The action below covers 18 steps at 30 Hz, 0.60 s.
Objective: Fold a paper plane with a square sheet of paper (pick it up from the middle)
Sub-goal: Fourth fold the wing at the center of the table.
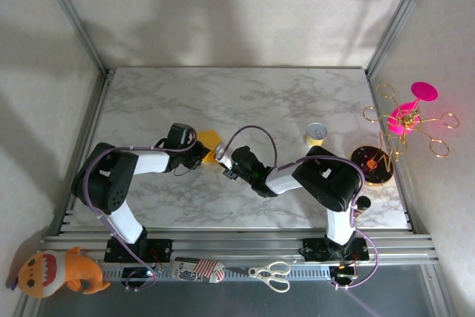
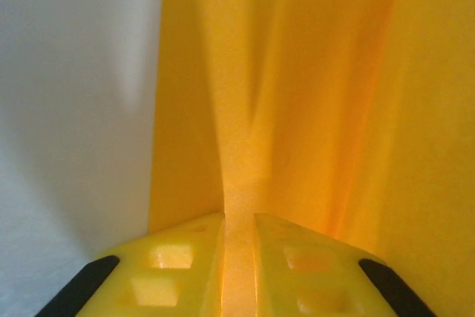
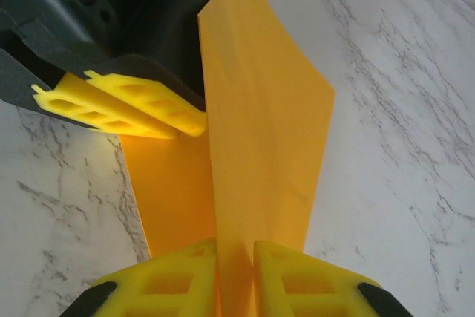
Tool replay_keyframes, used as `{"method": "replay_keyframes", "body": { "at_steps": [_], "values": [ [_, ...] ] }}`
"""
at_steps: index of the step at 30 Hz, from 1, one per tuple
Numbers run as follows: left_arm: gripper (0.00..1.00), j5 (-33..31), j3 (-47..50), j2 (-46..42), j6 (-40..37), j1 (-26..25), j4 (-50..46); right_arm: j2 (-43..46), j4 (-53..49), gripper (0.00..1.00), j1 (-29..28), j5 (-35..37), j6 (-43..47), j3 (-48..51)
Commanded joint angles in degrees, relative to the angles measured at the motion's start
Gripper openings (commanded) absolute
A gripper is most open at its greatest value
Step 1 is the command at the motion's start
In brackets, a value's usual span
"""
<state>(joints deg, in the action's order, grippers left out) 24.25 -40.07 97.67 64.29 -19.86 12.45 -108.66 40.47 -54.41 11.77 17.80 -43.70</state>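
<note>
The square sheet of paper (image 1: 210, 141) is orange-yellow and partly folded, with a flap standing up along a crease (image 3: 260, 146). It lies left of the table's middle, between my two grippers. My left gripper (image 1: 206, 152) is closing on the raised fold (image 2: 297, 109); its fingertips (image 2: 239, 217) don't yet pinch the ridge. In the right wrist view the left gripper (image 3: 194, 122) meets the flap's left edge. My right gripper (image 1: 220, 157) straddles the near end of the same flap, with its jaws (image 3: 236, 243) slightly open and a thin gap beside the paper. No paper plane is in view.
A small yellow can (image 1: 317, 134) stands right of centre. A black round base (image 1: 371, 165) with a pink and gold wire ornament (image 1: 408, 116) sits at the right edge. Scissors (image 1: 271, 274), a striped pouch (image 1: 199, 269) and a plush toy (image 1: 59, 271) lie on the front rail.
</note>
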Motion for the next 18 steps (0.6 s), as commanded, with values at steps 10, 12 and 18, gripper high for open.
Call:
{"method": "replay_keyframes", "body": {
  "at_steps": [10,12,18],
  "values": [
    [0.15,-0.96,-1.22,0.16,-1.71,-0.62,-3.21,-1.94,-1.26,0.17,0.28,-2.39,-0.64,-1.74],
    [0.15,-1.08,-1.25,0.0,-1.8,-0.62,-3.44,-2.08,-1.53,0.13,0.27,-2.62,-0.7,-1.74],
    [0.14,-1.78,-1.41,-0.76,-2.32,-0.63,-4.51,-2.18,-2.19,0.09,0.47,-3.65,-1.37,-1.65]
  ]
}}
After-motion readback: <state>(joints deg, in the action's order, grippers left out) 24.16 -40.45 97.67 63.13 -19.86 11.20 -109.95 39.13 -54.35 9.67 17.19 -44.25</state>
